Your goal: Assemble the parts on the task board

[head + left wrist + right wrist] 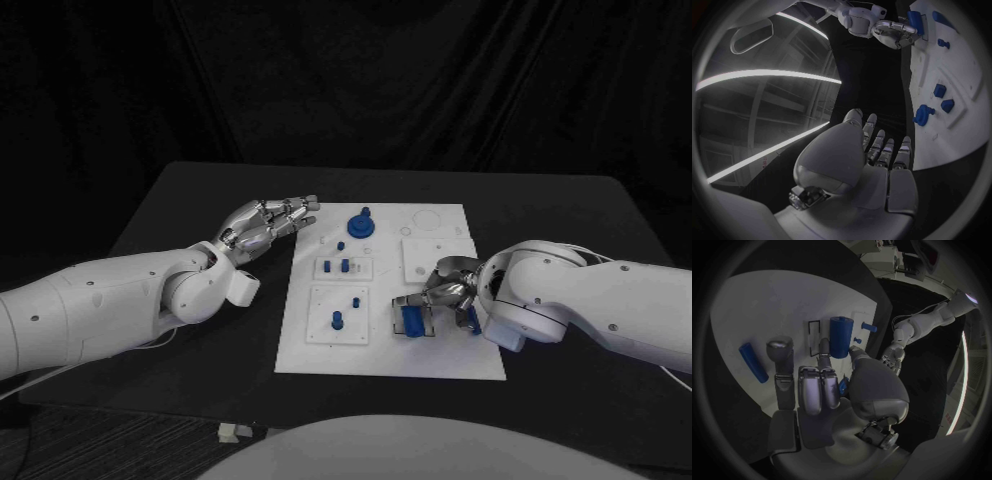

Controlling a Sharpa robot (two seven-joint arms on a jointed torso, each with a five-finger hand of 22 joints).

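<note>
Parts (335, 320) lay on the white task board (447, 360) mid-table. Right hand (440, 300) sat over a blue block (414, 322) at the board's right side, grasp unclear; left hand (267, 225) hovered released beside the board's far-left corner

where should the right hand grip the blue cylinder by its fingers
Across the round sides of the blue cylinder, near its middle, coming down from above. It seems to lie flat on the task board, so only its top and sides look free. The right hand is already over it.
</note>
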